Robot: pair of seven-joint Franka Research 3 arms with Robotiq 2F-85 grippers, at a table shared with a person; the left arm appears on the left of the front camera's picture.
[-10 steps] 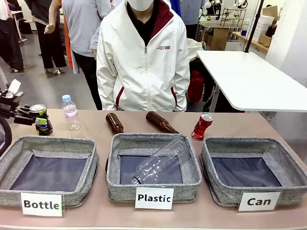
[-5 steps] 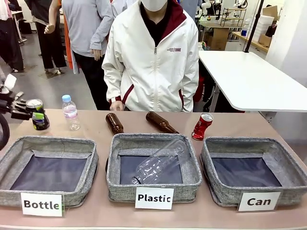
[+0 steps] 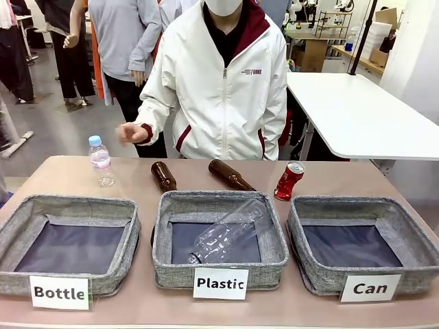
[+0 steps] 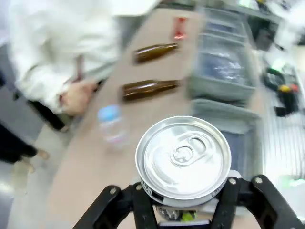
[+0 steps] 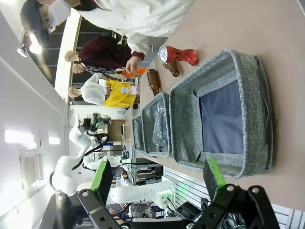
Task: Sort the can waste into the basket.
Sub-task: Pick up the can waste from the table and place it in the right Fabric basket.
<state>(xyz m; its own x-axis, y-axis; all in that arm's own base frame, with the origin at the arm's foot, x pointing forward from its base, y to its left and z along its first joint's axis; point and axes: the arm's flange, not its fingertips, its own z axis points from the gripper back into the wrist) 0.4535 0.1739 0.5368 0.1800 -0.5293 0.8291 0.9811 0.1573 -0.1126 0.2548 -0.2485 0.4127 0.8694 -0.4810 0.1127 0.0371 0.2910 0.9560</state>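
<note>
Your left jaws are clamping a can, and your right jaws are standing spread.
You are gripping the silver-topped can [image 4: 183, 160] upright by its body in the left jaws, well apart from the "Can" basket [image 3: 357, 205]. Your right jaws are gaping with green pads [image 5: 101, 176] on nothing, facing that basket. The dented red can [image 3: 289, 180] is standing tilted on the surface [image 3: 329, 177] just behind the basket's far left corner. The "Plastic" tray [image 3: 219, 264] is sitting just left of the basket.

Behind the Plastic tray [image 3: 269, 271] lay two brown bottles [image 3: 163, 176]; inside it, a clear bottle [image 3: 230, 231]; behind-left, a water bottle [image 3: 101, 162] stood.
</note>
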